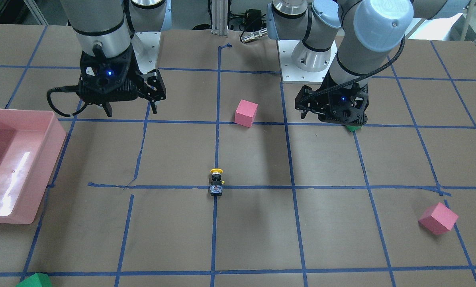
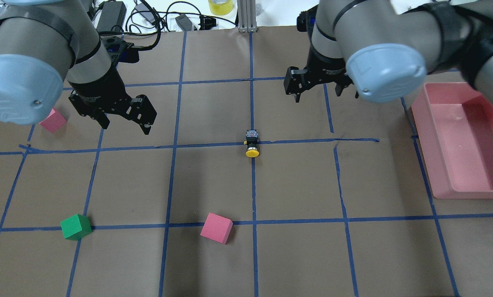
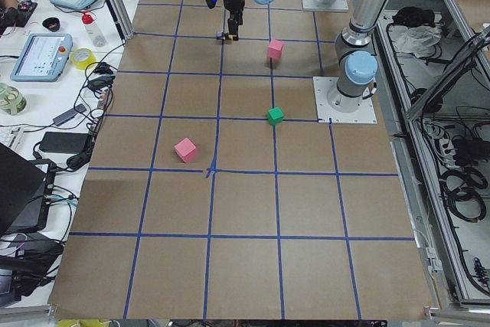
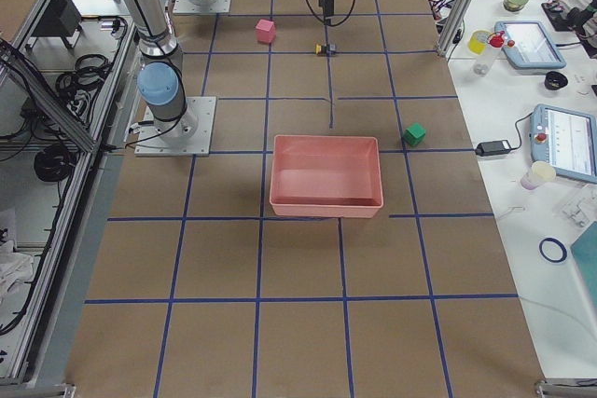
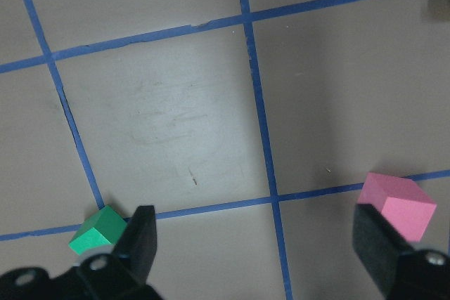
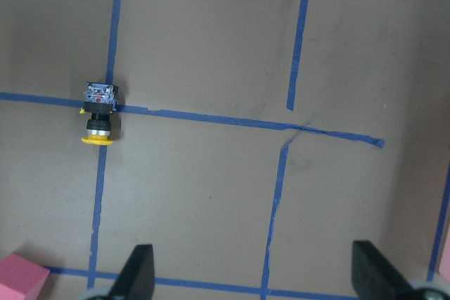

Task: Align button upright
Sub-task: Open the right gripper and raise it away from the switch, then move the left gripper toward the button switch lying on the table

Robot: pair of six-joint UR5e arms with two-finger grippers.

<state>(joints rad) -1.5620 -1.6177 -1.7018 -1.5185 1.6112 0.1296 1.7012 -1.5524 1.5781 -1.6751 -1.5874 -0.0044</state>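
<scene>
**Button on its side at the tape crossing, both pincers open and empty**

The button (image 2: 252,143) lies tipped over on the table (image 2: 296,255), right on the tape crossing (image 2: 253,143) where two blue lines meet near the table's middle. Its yellow cap points toward the robot and its greyish base points away. Nothing touches it.

The left pincer (image 2: 125,123) hangs above the table, well to the robot's left of the crossing. Its fingers are spread wide with nothing between them. The right pincer (image 1: 131,108) hangs on the other side of the crossing, a little nearer the robot. Its jaws also stand wide apart, with only bare table below them in the wrist view.

A pink cube (image 2: 216,227) sits on the robot's side of the crossing, slightly left. A green cube (image 2: 76,226) lies farther left on the same tape line. A second pink cube (image 2: 53,120) lies left of the crossing, beyond the left pincer. The pink tray (image 2: 469,193) stands well to the right of the crossing.
</scene>
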